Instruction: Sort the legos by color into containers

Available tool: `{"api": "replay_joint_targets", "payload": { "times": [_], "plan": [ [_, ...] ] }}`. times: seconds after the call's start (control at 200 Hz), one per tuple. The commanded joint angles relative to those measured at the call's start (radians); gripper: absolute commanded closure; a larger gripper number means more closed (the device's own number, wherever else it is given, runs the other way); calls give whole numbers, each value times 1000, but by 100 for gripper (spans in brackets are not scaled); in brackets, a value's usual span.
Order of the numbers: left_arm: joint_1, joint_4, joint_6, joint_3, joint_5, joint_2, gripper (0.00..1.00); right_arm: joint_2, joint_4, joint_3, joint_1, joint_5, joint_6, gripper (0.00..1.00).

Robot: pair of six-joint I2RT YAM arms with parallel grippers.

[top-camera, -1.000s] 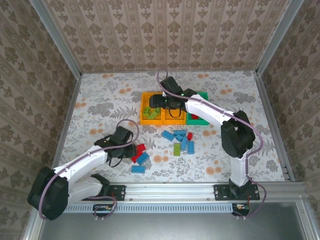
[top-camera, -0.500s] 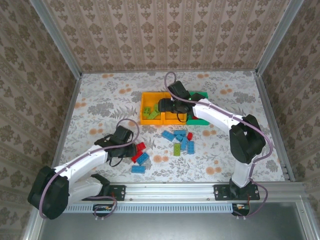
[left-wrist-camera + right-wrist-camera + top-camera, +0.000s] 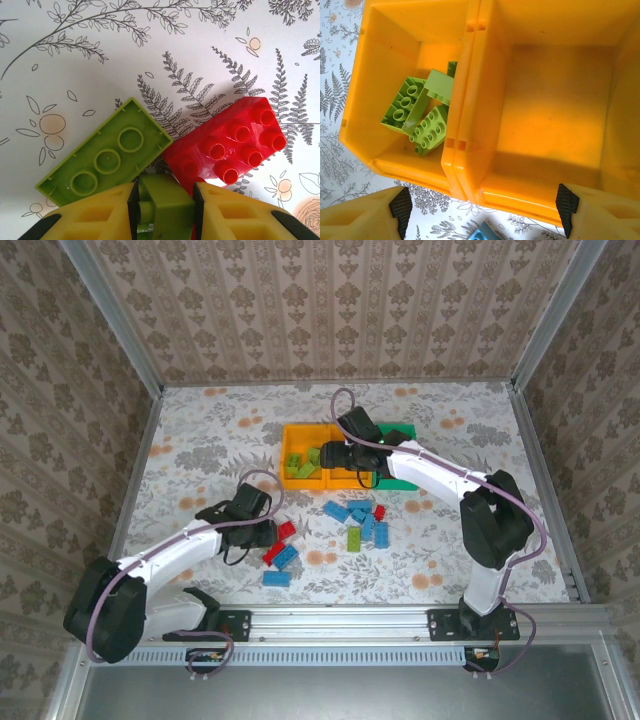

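- Near the left front of the table (image 3: 200, 440), the left hand (image 3: 262, 533) is clamped on a light green brick (image 3: 165, 202), with its yellow fingers (image 3: 100, 215) pressed to either side.
- Just beyond those fingers an upturned green brick (image 3: 105, 155) lies on the table, meeting a red brick (image 3: 230, 142) at one corner (the red one is studs up).
- The right hand (image 3: 483, 204) hovers over the orange bins, spread wide and holding nothing.
- The left orange bin (image 3: 355, 100) holds several light green bricks (image 3: 420, 117); the middle orange bin (image 3: 555, 165) sits tight against it.
- The green bin (image 3: 400, 430) closes the row on the right.
- Blue bricks (image 3: 358, 512) lie scattered in front of the bins.
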Motion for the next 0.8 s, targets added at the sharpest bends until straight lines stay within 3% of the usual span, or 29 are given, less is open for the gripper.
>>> {"api": "replay_joint_targets", "payload": {
  "times": [0.0, 0.26, 0.525, 0.795],
  "plan": [
    [-4, -2, 29, 43, -20, -4, 67, -50, -5, -20, -10, 25, -5, 21],
    [14, -45, 94, 172, -42, -8, 66, -74, -2, -50, -18, 31, -6, 21],
    [43, 0, 180, 381, -11, 125, 65, -140, 7, -183, 3, 18, -3, 23],
    [104, 83, 234, 641, 112, 404, 65, -208, -53, -309, 162, 120, 110, 24]
  ]
}}
